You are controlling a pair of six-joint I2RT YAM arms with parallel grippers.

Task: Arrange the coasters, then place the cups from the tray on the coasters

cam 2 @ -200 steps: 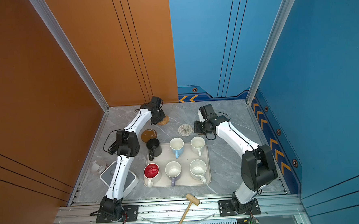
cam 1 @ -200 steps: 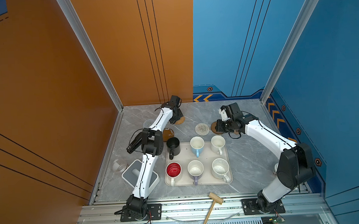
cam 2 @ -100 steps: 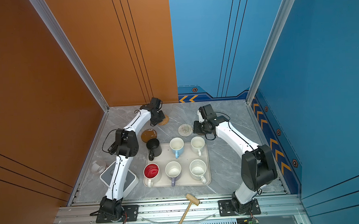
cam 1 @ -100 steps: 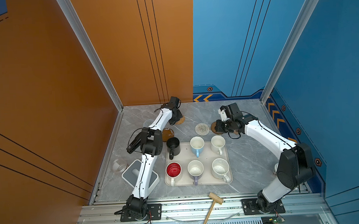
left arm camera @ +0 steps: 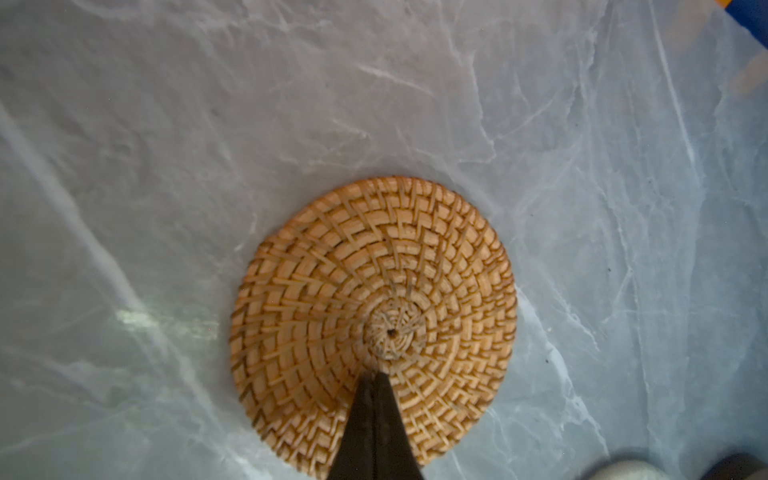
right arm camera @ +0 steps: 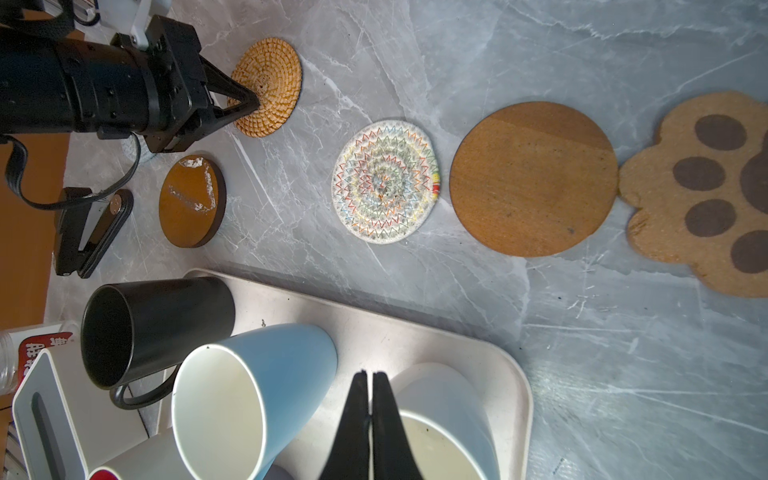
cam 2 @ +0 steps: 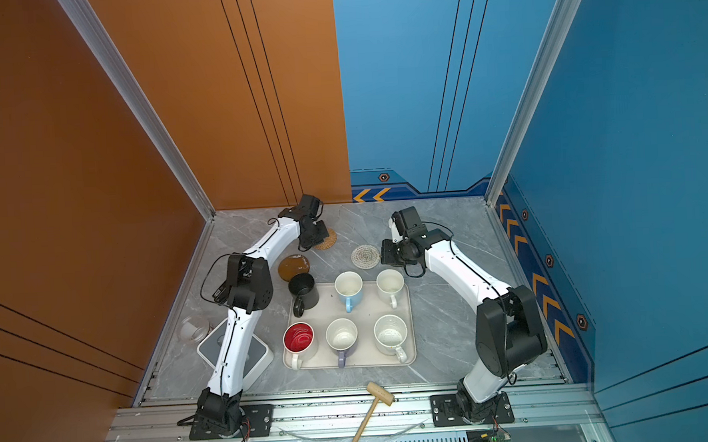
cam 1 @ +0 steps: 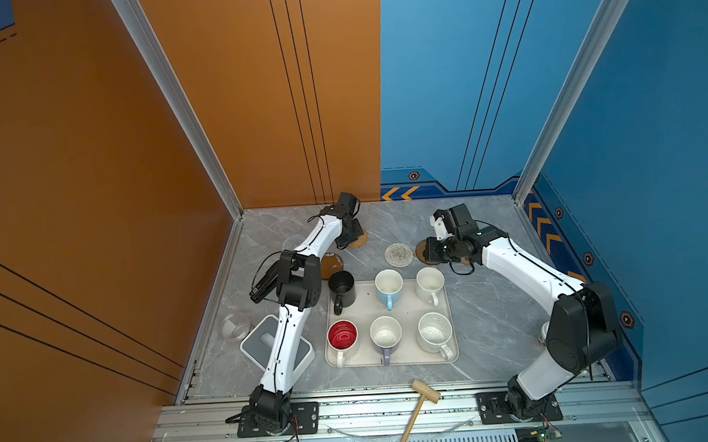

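My left gripper [left arm camera: 374, 376] is shut, its tips pressing on the tan woven rattan coaster [left arm camera: 374, 291] near its centre, at the back of the table [cam 1: 359, 239]. A beaded spiral coaster [right arm camera: 386, 183], a matte brown coaster [right arm camera: 534, 178] and a paw-shaped coaster [right arm camera: 706, 195] lie in a row; a glossy dark brown coaster [cam 1: 333, 264] sits left. My right gripper [right arm camera: 370, 376] is shut and empty, hovering by the tray's [cam 1: 409, 306] far edge. The tray holds the black [cam 1: 342, 288], light blue [cam 1: 389, 286], cream [cam 1: 429, 282], red-inside [cam 1: 342, 337], lavender [cam 1: 385, 337] and speckled [cam 1: 434, 332] cups.
A second clear spiral coaster [cam 1: 293, 242] lies partly behind the left arm. A white-and-grey square device [cam 1: 263, 347] and a small glass jar [cam 1: 235, 326] stand left of the tray. A wooden mallet [cam 1: 420, 405] rests on the front rail. Walls close in at the back and both sides.
The rattan coaster has slid slightly to the right under the left gripper's tips. The right arm has stayed in place.
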